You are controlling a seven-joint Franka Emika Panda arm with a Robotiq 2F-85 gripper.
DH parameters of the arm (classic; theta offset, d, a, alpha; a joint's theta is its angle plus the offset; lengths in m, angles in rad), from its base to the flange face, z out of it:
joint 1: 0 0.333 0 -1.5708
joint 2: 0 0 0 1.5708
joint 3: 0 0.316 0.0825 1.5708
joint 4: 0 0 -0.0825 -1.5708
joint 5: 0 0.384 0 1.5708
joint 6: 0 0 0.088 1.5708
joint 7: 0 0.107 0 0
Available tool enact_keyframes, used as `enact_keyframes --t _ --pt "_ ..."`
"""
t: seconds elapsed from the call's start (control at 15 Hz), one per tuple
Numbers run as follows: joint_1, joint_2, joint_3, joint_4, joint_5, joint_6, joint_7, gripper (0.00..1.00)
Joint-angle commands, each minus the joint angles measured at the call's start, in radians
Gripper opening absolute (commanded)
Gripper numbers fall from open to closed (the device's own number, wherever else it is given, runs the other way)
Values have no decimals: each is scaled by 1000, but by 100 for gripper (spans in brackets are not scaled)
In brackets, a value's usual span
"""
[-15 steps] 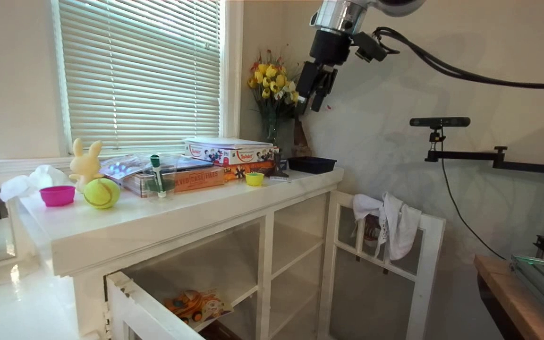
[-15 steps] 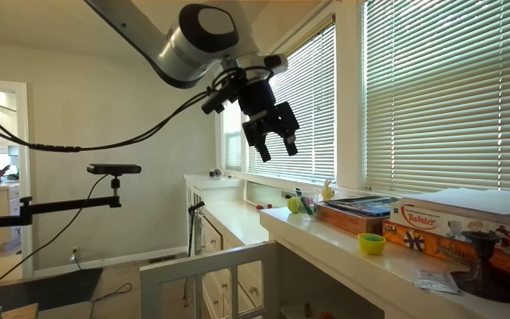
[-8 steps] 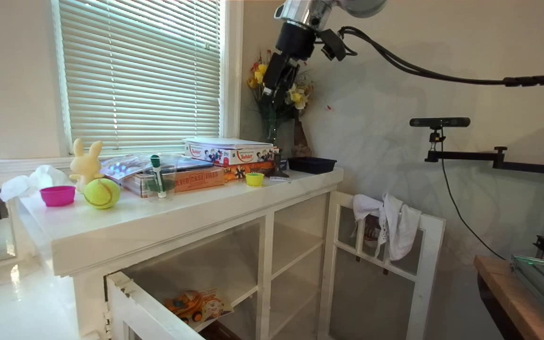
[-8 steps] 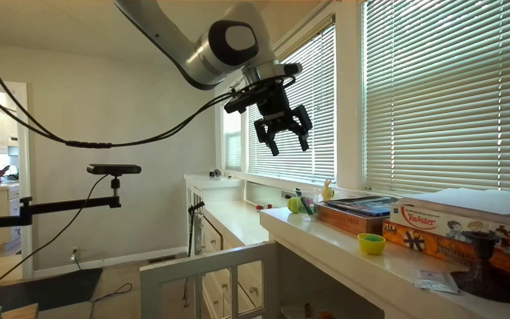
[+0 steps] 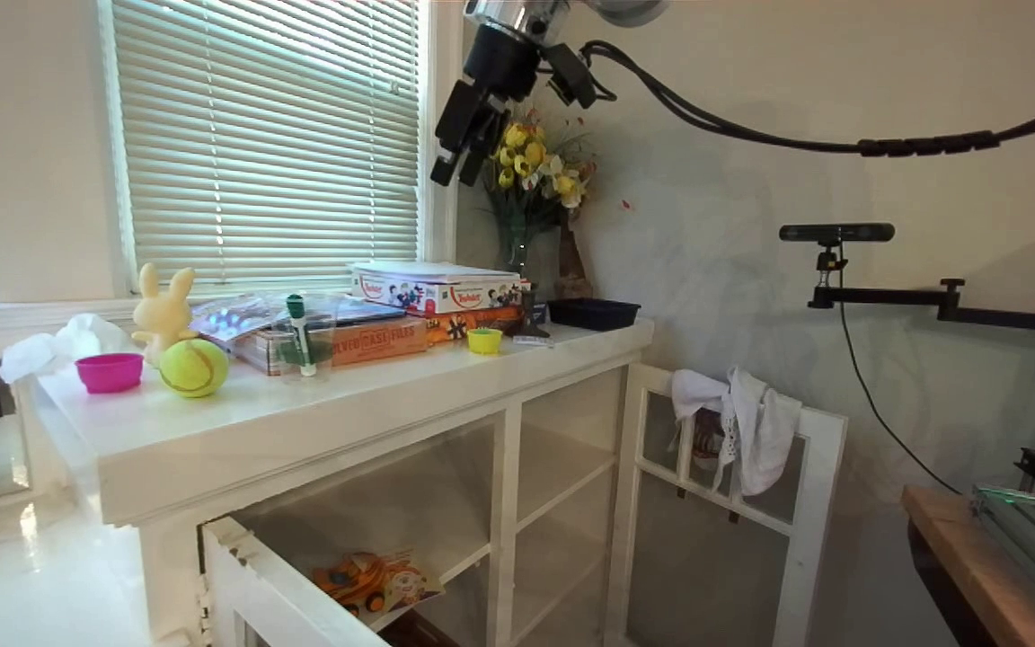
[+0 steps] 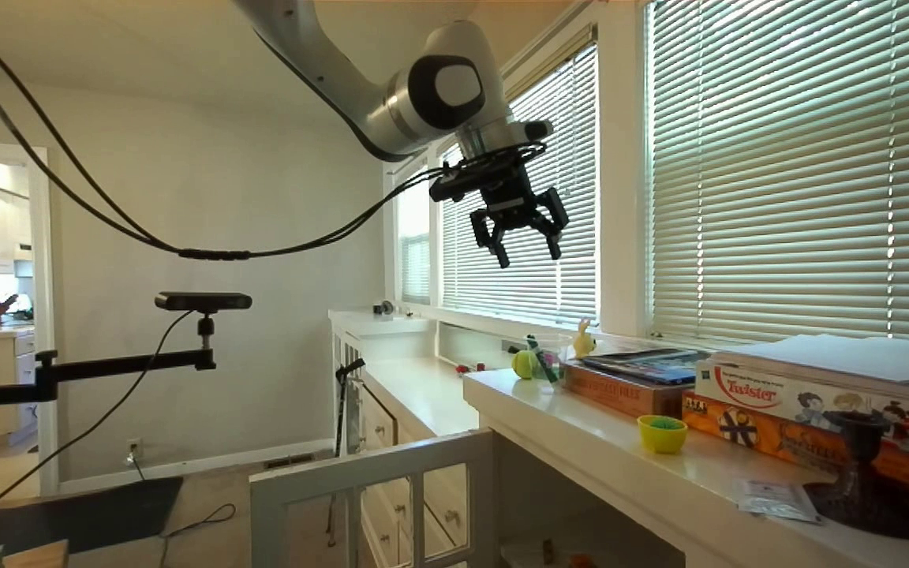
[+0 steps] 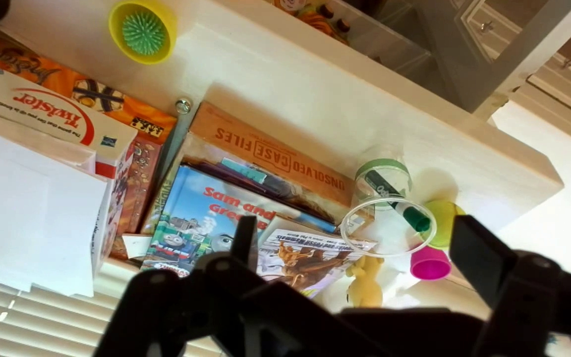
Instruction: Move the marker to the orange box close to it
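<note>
In an exterior view, my pincer (image 6: 529, 259) has moved right since half a second ago, its fingers (image 7: 479, 258) standing wide apart as before. In an exterior view where I come in from the top edge, I have slid left to the window trim (image 5: 438, 220), so the yellow flowers (image 5: 522, 153) I partly covered show more fully.

Below me in the wrist view, left to right: the orange box (image 7: 265, 146), long and low, lettered UNSOLVED CASE FILES, a blue book (image 7: 181, 218) on top. Just beside its end stands a clear cup (image 7: 383, 162); whether they touch, I cannot tell. The marker (image 7: 402, 205) leans inside the cup, pale lettering on its dark label, green cap uppermost. Next comes a yellow-green ball (image 7: 444, 218).
</note>
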Motion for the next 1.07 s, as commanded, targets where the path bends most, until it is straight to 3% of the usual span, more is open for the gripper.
enact_keyframes --t 0.0,0.53,1.0 --pt "2 4 -1 6 -1 -4 1 100" --pt "-10 96 9 87 44 49 -54 100" --pt "-48 300 77 336 123 19 -224 100"
